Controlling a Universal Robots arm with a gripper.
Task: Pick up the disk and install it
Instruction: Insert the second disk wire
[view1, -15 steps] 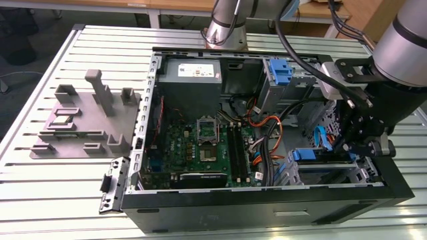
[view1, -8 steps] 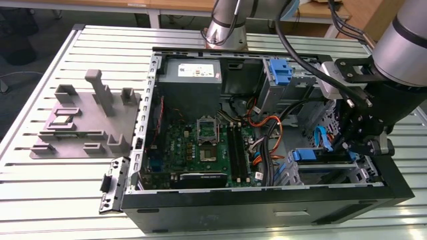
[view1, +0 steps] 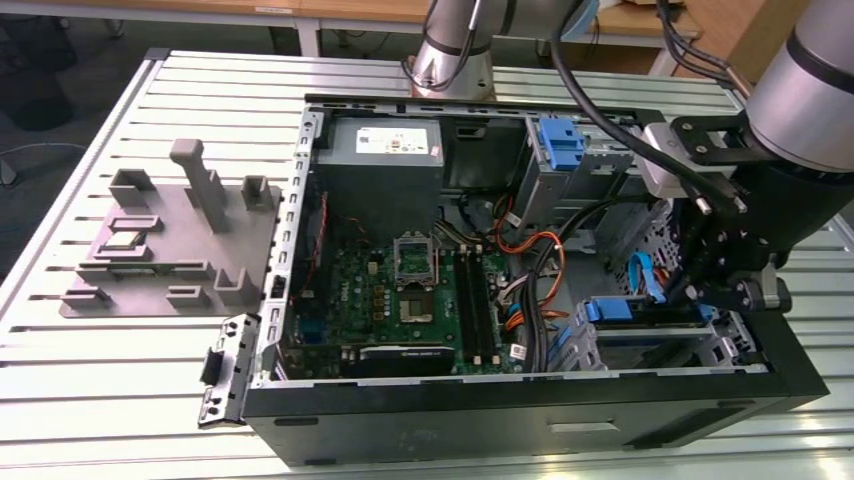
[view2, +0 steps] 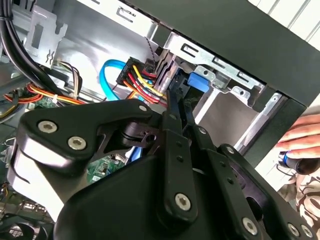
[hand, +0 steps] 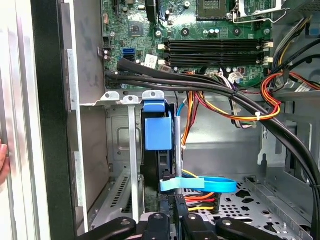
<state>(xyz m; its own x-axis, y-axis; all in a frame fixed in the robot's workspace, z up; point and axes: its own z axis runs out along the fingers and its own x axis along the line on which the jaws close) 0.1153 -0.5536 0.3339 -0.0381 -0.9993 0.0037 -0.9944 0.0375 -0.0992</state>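
Observation:
The disk (hand: 159, 134) stands on edge in the drive cage (hand: 120, 150) at the case's front corner. I see its blue bracket and a thin silver edge. In the exterior view the disk (view1: 630, 311) sits low in the cage at the exterior view's right, under the arm. My gripper (hand: 176, 216) reaches down onto it, and its black fingers (view2: 172, 112) are pressed together on the disk's thin edge. The blue bracket (view2: 198, 82) shows just past the fingertips. The disk's label face is hidden.
Black cable bundles (hand: 210, 87), orange and red power wires (hand: 240, 112) and a blue data cable (hand: 200, 185) crowd the cage. The motherboard (view1: 400, 300) and grey power supply (view1: 384, 150) fill the case. A person's hand (view2: 305, 135) rests outside the case. A grey fixture (view1: 167, 240) lies beside it.

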